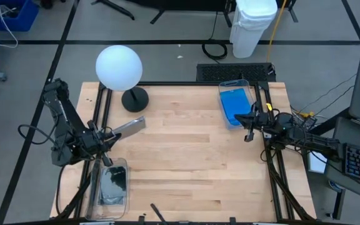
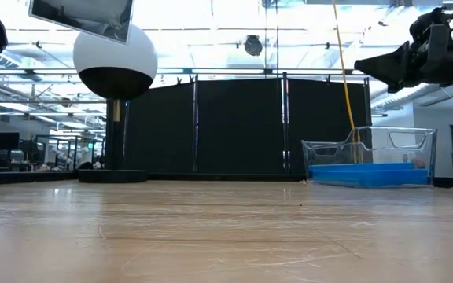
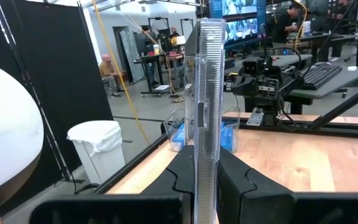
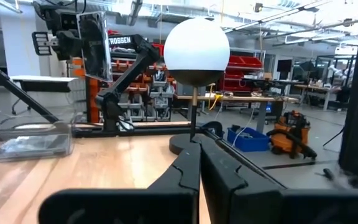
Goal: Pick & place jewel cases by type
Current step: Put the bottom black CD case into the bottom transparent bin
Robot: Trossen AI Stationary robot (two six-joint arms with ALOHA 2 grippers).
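Above a bare wooden counter in a workshop, the left gripper pinches a dark case aloft; blue cases fill the far bin; right gripper pressed together.

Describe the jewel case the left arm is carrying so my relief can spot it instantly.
Start at the white globe lamp at the table's back left. Just in front of it, the left gripper holds a dark grey jewel case in the air. It alone is outside the bins, lifted off the wood.

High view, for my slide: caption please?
Left gripper holds a dark case above the table; right gripper shut.
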